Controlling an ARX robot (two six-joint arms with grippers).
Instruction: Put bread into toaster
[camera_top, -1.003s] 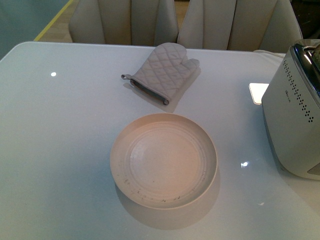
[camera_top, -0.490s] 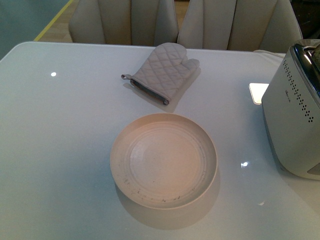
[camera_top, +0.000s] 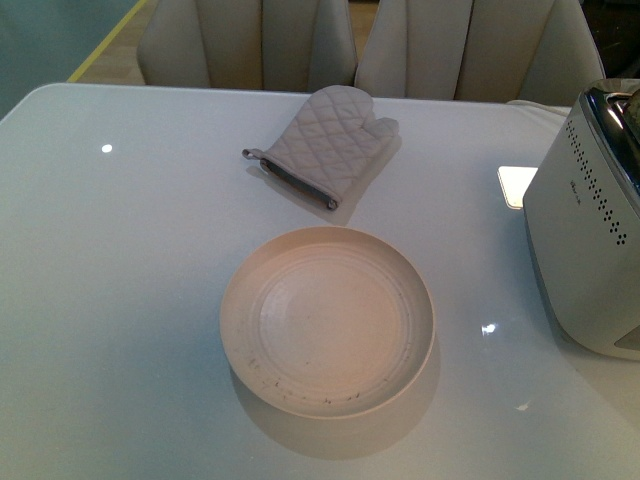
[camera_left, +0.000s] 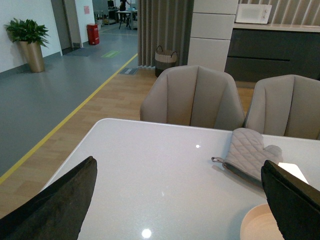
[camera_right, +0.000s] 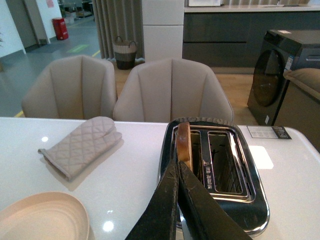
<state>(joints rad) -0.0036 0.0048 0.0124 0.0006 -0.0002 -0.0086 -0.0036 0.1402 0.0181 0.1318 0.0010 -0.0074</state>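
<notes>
The white toaster (camera_top: 590, 230) stands at the table's right edge, its side dotted with small dark holes. In the right wrist view its chrome top (camera_right: 250, 192) shows two slots. A slice of bread (camera_right: 183, 140) stands on edge in one slot, its brown crust sticking up. My right gripper (camera_right: 176, 164) is shut and empty, its tips just in front of that slice, over the toaster's top. My left gripper (camera_left: 178, 167) hangs open over bare table, nothing between its dark fingers (camera_left: 60, 200). Neither arm shows in the front view.
A round cream plate (camera_top: 328, 320) sits mid-table with nothing on it. A quilted grey oven mitt (camera_top: 325, 145) lies behind it. Two beige chairs (camera_top: 250, 40) stand at the far edge. A small white card (camera_top: 515, 183) lies by the toaster.
</notes>
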